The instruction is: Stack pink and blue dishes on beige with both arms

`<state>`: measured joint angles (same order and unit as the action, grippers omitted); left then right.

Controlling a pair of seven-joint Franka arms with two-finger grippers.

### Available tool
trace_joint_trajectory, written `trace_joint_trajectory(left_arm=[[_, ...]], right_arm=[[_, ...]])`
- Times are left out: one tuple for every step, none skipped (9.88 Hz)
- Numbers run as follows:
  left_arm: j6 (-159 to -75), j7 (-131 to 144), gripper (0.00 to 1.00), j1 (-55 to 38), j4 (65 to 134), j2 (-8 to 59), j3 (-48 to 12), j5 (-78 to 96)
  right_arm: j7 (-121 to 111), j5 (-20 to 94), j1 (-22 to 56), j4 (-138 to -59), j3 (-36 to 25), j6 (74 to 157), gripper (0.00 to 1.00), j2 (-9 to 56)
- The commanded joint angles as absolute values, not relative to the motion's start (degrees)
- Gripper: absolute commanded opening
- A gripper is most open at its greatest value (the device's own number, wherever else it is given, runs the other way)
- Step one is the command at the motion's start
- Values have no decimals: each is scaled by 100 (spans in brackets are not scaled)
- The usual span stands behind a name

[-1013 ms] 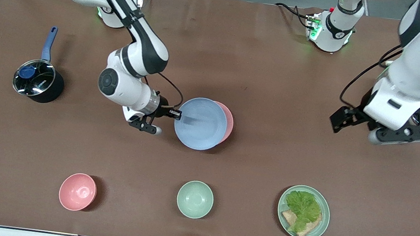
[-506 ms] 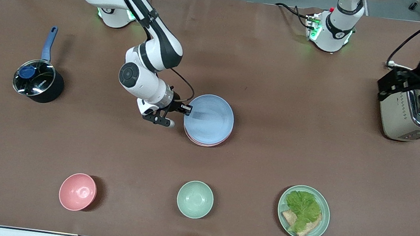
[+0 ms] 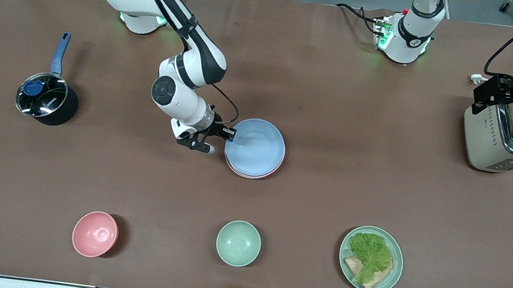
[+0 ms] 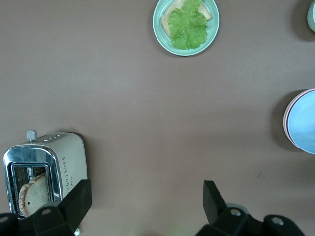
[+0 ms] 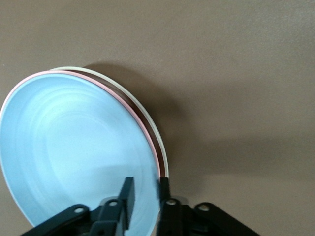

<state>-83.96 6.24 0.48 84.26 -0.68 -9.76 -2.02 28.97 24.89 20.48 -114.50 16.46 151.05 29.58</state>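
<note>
Pale blue round plate (image 3: 256, 146) at frame centre tops pink plate (image 5: 153, 142) and beige plate (image 5: 158, 140); right tool (image 3: 228, 134) is letting go of its rim. Left tool (image 4: 147, 201), released, hangs over the chrome toaster (image 3: 501, 142), upper right.

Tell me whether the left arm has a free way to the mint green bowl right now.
Probably yes: the left gripper hangs open over the toaster, holding nothing, and bare table lies between it and the mint green bowl.
</note>
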Motion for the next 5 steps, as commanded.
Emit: trace_joint_trajectory(left_arm=[[-8350,642,100,202,8832,-228,-1099,-105],[-8350,642,100,211,8833,-237,-1090,-97],[-8350,642,100,220,8816,-211,-1081,-71],[-8350,615,100,220,8815,-211,-1072,-70],[-8350,572,100,263,8824,-211,-1046,-70]], right_arm=[[2988,2435,2004,-11522,1618,15074,100,2665],[2980,2408,1839,-11505,1556,14673,100,2324],[2979,2225,1628,-11479,1408,14034,100,1946],[2988,1702,1452,-11470,1189,13427,100,1525],[2988,1070,1146,-11461,995,12734,100,1051]])
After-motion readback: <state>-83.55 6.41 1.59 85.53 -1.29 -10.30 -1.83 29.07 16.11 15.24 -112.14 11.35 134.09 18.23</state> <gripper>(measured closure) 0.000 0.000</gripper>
